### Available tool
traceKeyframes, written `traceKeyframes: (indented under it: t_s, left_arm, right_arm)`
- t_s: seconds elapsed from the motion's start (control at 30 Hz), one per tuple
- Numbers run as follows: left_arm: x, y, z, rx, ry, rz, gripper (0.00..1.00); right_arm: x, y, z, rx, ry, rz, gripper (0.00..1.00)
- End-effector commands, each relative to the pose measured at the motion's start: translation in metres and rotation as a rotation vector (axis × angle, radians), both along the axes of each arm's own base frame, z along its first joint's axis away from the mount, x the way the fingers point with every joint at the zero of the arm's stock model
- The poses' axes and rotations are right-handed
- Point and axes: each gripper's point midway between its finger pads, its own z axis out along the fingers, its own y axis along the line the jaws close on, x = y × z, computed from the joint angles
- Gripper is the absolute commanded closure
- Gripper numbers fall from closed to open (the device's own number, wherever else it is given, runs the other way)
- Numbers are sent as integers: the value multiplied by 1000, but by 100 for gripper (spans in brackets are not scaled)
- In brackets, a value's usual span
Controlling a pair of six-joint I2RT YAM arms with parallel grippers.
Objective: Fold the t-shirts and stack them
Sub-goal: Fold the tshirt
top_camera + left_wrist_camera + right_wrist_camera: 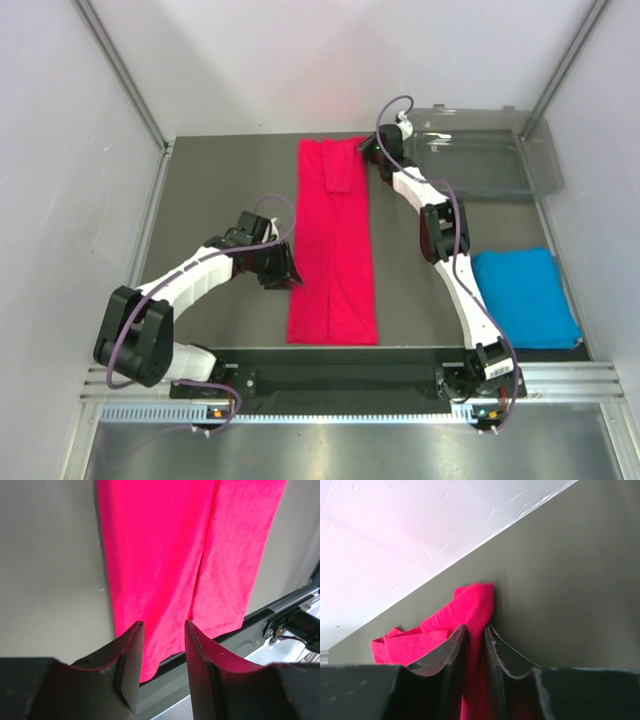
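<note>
On the left half of the grey table [215, 190], the left gripper [283, 270] sat just beside the left long edge of the crimson-pink t-shirt [335, 250]. Its jaws stood moderately apart with nothing between them; in the left wrist view only the cloth lying underneath showed through the gap. The shirt lay flat at the middle of the table as a long, narrow strip. It ran from the near edge toward the far wall, and a fold line ran along its length. At the strip's far right corner the right gripper [371, 152] was drawn in narrow. In the right wrist view pink cloth filled the slim gap between its jaws and bunched up just past the tips, so it was gripping the shirt's corner. Further right, near the front edge, the sky-blue t-shirt [525, 297] lay folded into a compact rectangle, well apart from the pink one. Behind it, in the far right corner, stood the clear grey tray [541, 165].
</note>
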Motion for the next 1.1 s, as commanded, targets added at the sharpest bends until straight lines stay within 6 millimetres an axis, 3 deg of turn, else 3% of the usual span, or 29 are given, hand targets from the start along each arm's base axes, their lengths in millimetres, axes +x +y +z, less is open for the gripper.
traceKeyframes:
  t_s: [0.0, 0.1, 0.13, 0.17, 0.23, 0.27, 0.3, 0.33, 0.37, 0.43, 0.5, 0.53, 0.57, 0.6, 0.63, 0.67, 0.7, 0.73, 0.77, 0.8, 0.83, 0.87, 0.9, 0.93, 0.97, 1.0, 1.03, 1.07]
  left_arm:
    - [6, -3, 11, -14, -20, -35, 57]
    - [3, -3, 11, -25, 1, -24, 56]
    - [0, -2, 9, -28, 19, -13, 56]
    - [-4, -1, 10, -28, 31, -12, 56]
    - [-10, 5, 5, -3, 59, 6, 58]
    - [-13, 8, 6, 3, 60, 14, 58]
    - [-18, 10, 5, 13, 74, 20, 58]
    - [-21, 13, 3, 17, 84, 33, 57]
    - [-26, 15, 1, 20, 92, 44, 57]
    - [-34, 17, -1, 12, 127, 73, 56]
    - [-45, 17, -6, -5, 168, 83, 56]
    - [-47, 17, -7, -9, 185, 95, 56]
    - [-54, 17, -9, -18, 205, 94, 56]
    - [-56, 17, -10, -23, 212, 97, 56]
    - [-58, 16, -10, -37, 216, 103, 56]
    - [-60, 14, -6, -60, 210, 101, 56]
    - [-66, 16, -11, -57, 227, 107, 56]
    - [-69, 17, -13, -55, 236, 118, 57]
    - [-71, 19, -13, -47, 233, 125, 57]
    - [-77, 23, -19, -35, 249, 132, 57]
    - [-80, 24, -20, -35, 257, 144, 57]
    - [-83, 25, -21, -40, 256, 153, 57]
    - [-85, 27, -23, -34, 260, 166, 57]
    - [-93, 29, -30, -27, 289, 188, 58]
    - [-95, 29, -30, -36, 290, 194, 58]
    - [-97, 29, -31, -41, 296, 201, 59]
    - [-103, 30, -35, -43, 319, 213, 59]
    - [-105, 31, -37, -42, 327, 219, 59]
  right_arm:
    - [13, -21, 34, 19, -58, -6, 77]
    - [11, -16, 71, 24, -104, 36, 71]
    - [6, -14, 71, 19, -77, 58, 69]
    - [5, -18, 91, 10, -94, 59, 66]
    - [-7, -14, 99, -8, -59, 114, 62]
    - [-13, -14, 119, -14, -70, 128, 61]
    - [-18, -15, 126, -38, -68, 144, 58]
    - [-27, -14, 127, -53, -38, 162, 57]
    - [-35, -15, 145, -71, -43, 175, 55]
    - [-49, -15, 153, -95, -21, 196, 53]
    - [-72, -10, 176, -150, -5, 240, 51]
    - [-84, -9, 171, -179, 29, 263, 49]
    - [-106, -3, 188, -227, 33, 308, 48]
    - [-120, -2, 189, -255, 55, 335, 47]
    - [-138, -4, 170, -288, 119, 361, 46]
    - [-163, -1, 196, -321, 91, 397, 45]
    - [-179, -1, 197, -333, 98, 420, 45]
    - [-205, -3, 163, -352, 183, 460, 44]
    - [-230, -1, 192, -356, 128, 494, 44]
    - [-247, -1, 189, -358, 136, 519, 44]
    - [-274, -4, 157, -363, 217, 562, 44]
    - [-299, -2, 175, -349, 181, 592, 44]
    - [-317, -1, 170, -338, 198, 621, 44]
    - [-346, -4, 138, -329, 278, 661, 43]
    - [-370, -1, 151, -306, 255, 674, 44]
    - [-387, -1, 145, -296, 266, 687, 44]
    - [-413, -2, 118, -281, 314, 723, 44]
    - [-434, 3, 130, -241, 278, 745, 44]
